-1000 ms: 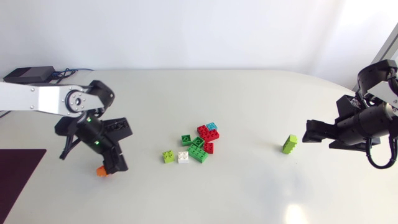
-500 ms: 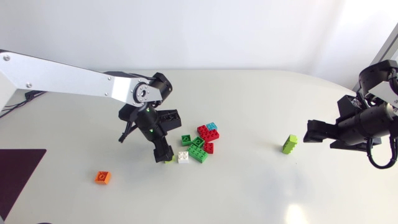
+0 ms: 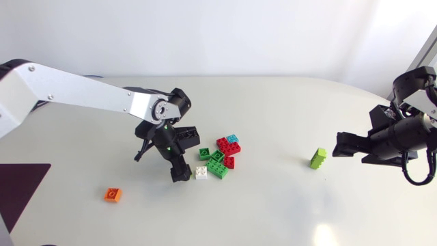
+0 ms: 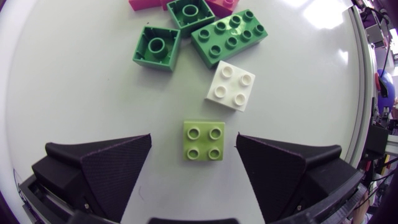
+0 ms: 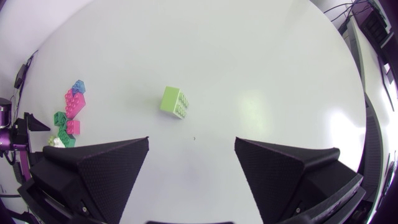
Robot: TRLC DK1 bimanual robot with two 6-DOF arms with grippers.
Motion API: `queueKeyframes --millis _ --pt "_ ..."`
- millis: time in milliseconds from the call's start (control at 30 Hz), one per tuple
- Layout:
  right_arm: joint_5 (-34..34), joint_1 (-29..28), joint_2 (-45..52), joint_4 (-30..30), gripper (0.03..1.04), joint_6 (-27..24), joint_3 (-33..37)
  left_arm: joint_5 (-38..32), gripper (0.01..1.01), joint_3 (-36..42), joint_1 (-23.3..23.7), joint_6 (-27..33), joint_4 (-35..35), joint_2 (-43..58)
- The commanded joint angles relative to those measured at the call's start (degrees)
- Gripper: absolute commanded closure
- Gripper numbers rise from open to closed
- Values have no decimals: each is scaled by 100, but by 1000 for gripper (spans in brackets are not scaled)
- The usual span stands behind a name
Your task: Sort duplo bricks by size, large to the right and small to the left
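The small lime-green 2x2 brick [image 4: 204, 140] is being straddled by the left pincer [image 4: 193, 148], whose fingers are being held apart with bare surface [image 4: 74, 87] showing on both sides of the brick. No contact is being made yet. The brick is lying studs up, flat on the surface, directly between the two fingers and somewhat closer to the finger on the white brick's side. Being square, it offers no long axis, and its side walls are being presented roughly face-on to the fingers, so a straight closing is judged to be enough.

A white 2x2 brick [image 4: 231, 86] is lying just ahead of the pincer, close to one corner of the lime-green brick but apart from it. It is judged to sit clear of the closing line. Farther ahead, a dark green 2x4 brick [image 4: 229, 36] and an overturned green 2x2 brick [image 4: 156, 48] are being left in the pile.

In the head view the lime-green brick is being hidden under the left pincer [image 3: 179, 175]. An orange small brick [image 3: 113, 195] is lying alone toward the left. The right pincer [image 3: 339, 145] is being held open far off on the right, facing a tall lime-green brick [image 3: 318, 158], so the left arm is clearly the nearer one.
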Motion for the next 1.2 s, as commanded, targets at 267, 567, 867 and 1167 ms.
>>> queueKeyframes --millis 267,567,867,1167 --pt "-4 -6 100 29 70 -37 -110 -52 669 -175 68 -191 173 206" --pt "-4 -33 56 38 69 -90 -172 -52 789 -879 499 -59 252 -303" --pt "-13 37 56 161 69 -37 -295 53 789 -2030 2248 987 252 -1464" --pt "-13 134 12 178 69 42 -357 158 770 -2197 2837 1339 331 -1587"
